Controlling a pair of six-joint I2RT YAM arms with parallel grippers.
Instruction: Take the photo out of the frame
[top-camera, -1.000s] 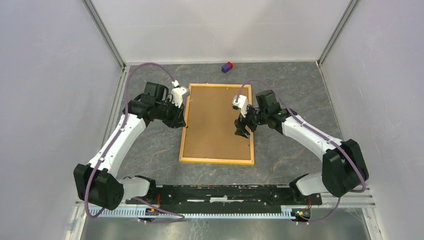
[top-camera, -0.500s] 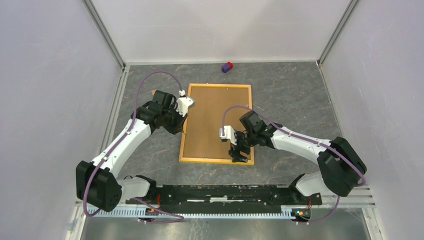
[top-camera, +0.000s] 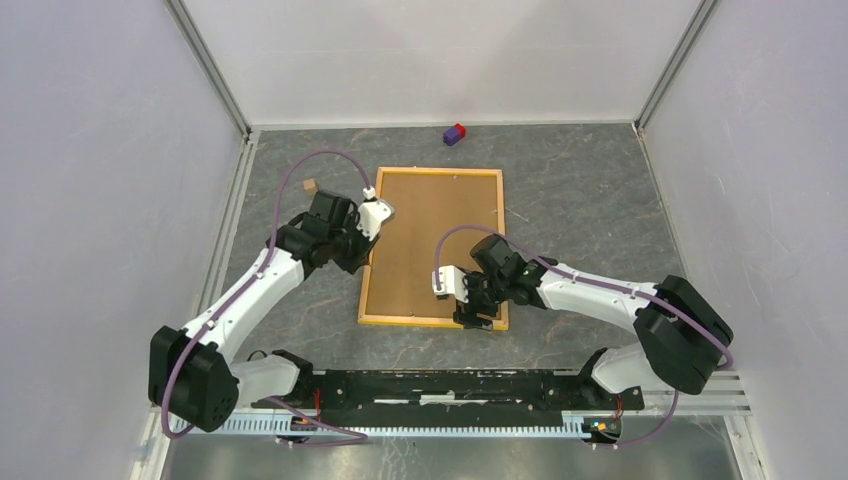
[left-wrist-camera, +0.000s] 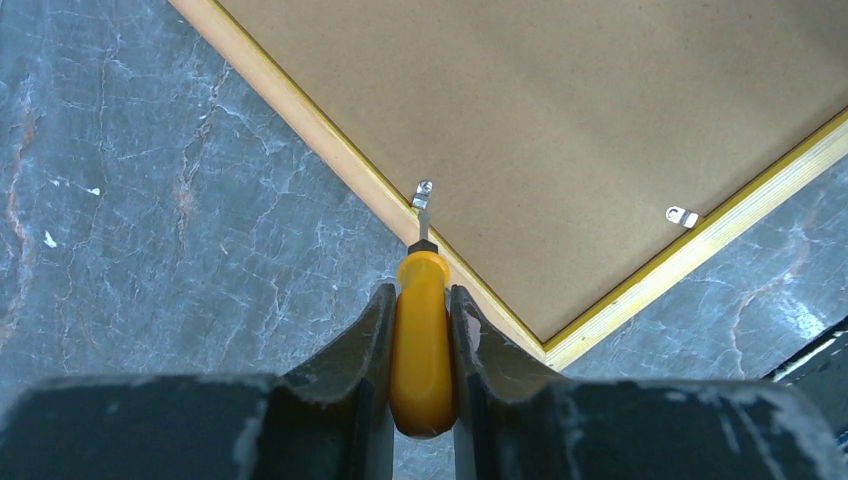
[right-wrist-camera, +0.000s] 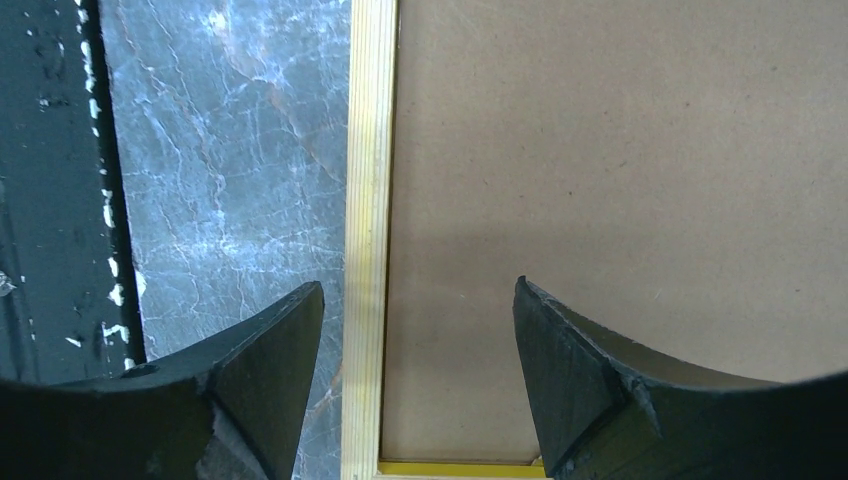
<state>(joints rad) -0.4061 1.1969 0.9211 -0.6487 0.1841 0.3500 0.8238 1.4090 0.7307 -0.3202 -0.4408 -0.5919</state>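
Note:
The frame (top-camera: 432, 321) lies face down on the table, its yellow border around a brown backing board (top-camera: 430, 230). The photo is hidden under that board. My left gripper (top-camera: 360, 255) is at the frame's left edge, shut on a yellow-handled screwdriver (left-wrist-camera: 422, 340). The screwdriver's tip rests at a small metal clip (left-wrist-camera: 423, 194) on the border (left-wrist-camera: 300, 110). A second clip (left-wrist-camera: 682, 215) sits by the near edge. My right gripper (top-camera: 478, 318) hovers open over the frame's near right corner, its fingers either side of the border strip (right-wrist-camera: 368, 200).
A purple and red block (top-camera: 455, 133) lies near the back wall. A small brown block (top-camera: 310, 185) sits left of the frame. The black base rail (top-camera: 450, 385) runs along the near edge, close to the right gripper (right-wrist-camera: 418, 295).
My right gripper moved from the middle of the frame's right edge down to its near right corner. My left gripper came down at the left edge, uncovering the small brown block.

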